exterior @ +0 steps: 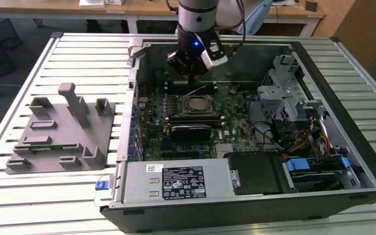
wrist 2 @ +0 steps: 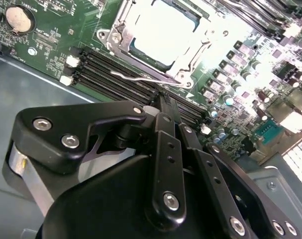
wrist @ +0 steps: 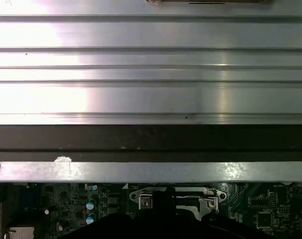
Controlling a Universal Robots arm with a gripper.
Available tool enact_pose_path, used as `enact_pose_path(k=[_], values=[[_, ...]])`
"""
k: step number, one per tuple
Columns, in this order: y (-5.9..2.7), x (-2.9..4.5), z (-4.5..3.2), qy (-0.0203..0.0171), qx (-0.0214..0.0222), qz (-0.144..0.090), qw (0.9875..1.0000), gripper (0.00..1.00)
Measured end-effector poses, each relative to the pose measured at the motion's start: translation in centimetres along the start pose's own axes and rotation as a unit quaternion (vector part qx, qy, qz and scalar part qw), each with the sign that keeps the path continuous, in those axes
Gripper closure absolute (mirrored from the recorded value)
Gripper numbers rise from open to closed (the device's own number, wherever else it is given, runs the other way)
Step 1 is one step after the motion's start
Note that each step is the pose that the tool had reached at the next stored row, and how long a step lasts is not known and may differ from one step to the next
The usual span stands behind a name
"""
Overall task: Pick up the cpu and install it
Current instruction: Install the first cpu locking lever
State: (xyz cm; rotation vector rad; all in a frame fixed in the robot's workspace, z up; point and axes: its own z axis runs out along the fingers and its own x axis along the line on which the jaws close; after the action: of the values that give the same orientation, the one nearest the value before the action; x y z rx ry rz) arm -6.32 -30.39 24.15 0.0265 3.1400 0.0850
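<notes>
Ext view: my gripper (exterior: 189,73) hangs inside the open pc case (exterior: 344,88), above the far part of the motherboard (exterior: 237,105), just beyond the socket (exterior: 198,104). The cpu (exterior: 198,105) sits flat in that socket, metal frame around it, near the board's middle. I'm above it and apart from it, nothing in my grasp. Black heatsink block (exterior: 191,130) lies on the near side of the socket. Grey fixture tray (exterior: 60,132) w/ upright posts sits on the slatted table (exterior: 18,191) at the exterior view's left, well apart from the case. Psu box (exterior: 175,182) w/ label fills the near edge of the case, drive cage w/ cables at the exterior view's right. Second wrist view: my gripper (wrist 2: 165,107) shows as black linkage arms w/ screws, fingers (wrist 2: 166,149) running side by side and meeting at the tips, so jaws look pressed together, holding nothing. Past the tips are the black ram slots (wrist 2: 121,74), then the cpu (wrist 2: 158,30), bright silver top, seated in the socket's metal frame (wrist 2: 113,42) w/ lever wire beside it. Coin battery (wrist 2: 15,16) in a board corner. First wrist view: slatted table (wrist: 151,64), dark case wall (wrist: 151,142), metal rail below it, then a strip of motherboard (wrist: 66,204) and socket frame edge (wrist: 178,199); cpu top hidden here by a dark part of me.
</notes>
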Motion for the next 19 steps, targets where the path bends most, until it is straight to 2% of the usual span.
enact_pose_path(k=[5, 19], values=[[0.00, -0.44, 0.24, 0.0000, 0.0000, 0.000, 1.0000, 0.89], [0.04, -1.05, 1.04, 0.0000, 0.0000, 0.000, 1.0000, 0.89]])
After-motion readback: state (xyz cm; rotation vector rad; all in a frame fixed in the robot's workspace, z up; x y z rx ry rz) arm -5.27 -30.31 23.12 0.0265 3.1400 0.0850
